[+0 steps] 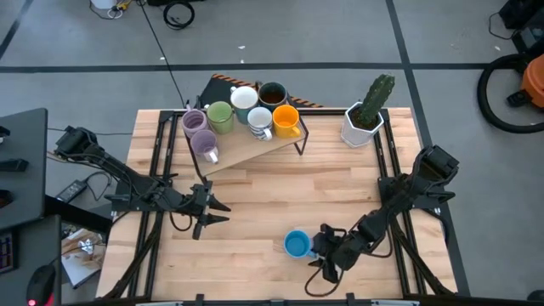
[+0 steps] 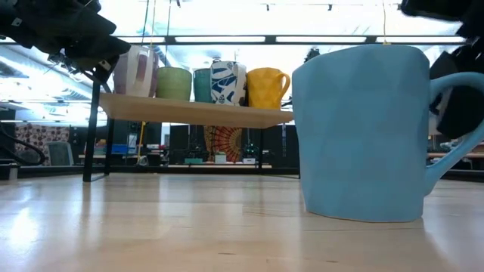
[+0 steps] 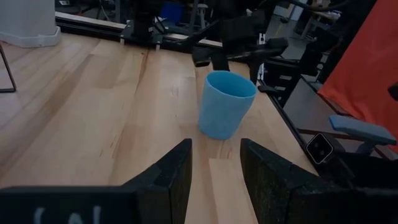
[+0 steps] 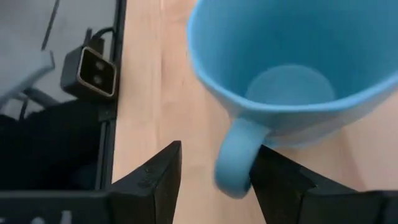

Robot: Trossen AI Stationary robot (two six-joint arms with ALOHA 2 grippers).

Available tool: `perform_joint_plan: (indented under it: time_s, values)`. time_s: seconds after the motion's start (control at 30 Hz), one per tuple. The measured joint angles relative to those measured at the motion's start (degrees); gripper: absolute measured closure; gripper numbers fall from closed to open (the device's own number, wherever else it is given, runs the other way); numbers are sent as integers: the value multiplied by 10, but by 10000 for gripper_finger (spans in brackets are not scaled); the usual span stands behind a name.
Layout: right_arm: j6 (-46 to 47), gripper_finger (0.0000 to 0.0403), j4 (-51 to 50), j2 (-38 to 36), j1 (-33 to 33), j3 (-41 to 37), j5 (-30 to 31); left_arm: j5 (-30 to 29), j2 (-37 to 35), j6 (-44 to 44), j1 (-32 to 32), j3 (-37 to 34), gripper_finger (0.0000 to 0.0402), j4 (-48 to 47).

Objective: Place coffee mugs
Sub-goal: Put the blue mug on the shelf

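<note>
So we've got the small blue ceramic mug (image 1: 297, 245) standing upright on the light wooden tabletop (image 1: 255, 204), mouth up, near the front edge and a bit right of centre. Its handle points toward the right gripper (image 1: 325, 246), which sits right beside it. In the right wrist view the handle (image 4: 235, 160) sits between the two dark jaws; they stand apart, one on each side of it, and we can't tell if they're actually pinching it.

The left gripper (image 1: 214, 212) hangs over the left middle of the tabletop, well apart from the blue mug, jaws apart with nothing between them. Its wrist view shows the mug's plain side, handle hidden behind.

The high view is the only one showing the whole small wooden shelf (image 1: 246, 151) at the back with the other mugs on it, plus the white faceted pot with the green cactus (image 1: 367, 115) beside it. The low view shows those mugs upright in a row, and the blue mug's handle off to the side.
</note>
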Motion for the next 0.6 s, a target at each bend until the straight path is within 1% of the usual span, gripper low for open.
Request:
perform_joint_plan:
  time_s: [0.23, 0.43, 0.6]
  values:
    - [21, 248, 84, 0, -2, -37, 7, 0, 0, 0, 0, 0, 260, 0]
    - [28, 289, 89, 0, -3, -40, 4, 0, 0, 0, 0, 0, 260, 0]
    - [27, 315, 92, 0, -4, -40, 14, 0, 0, 0, 0, 0, 260, 0]
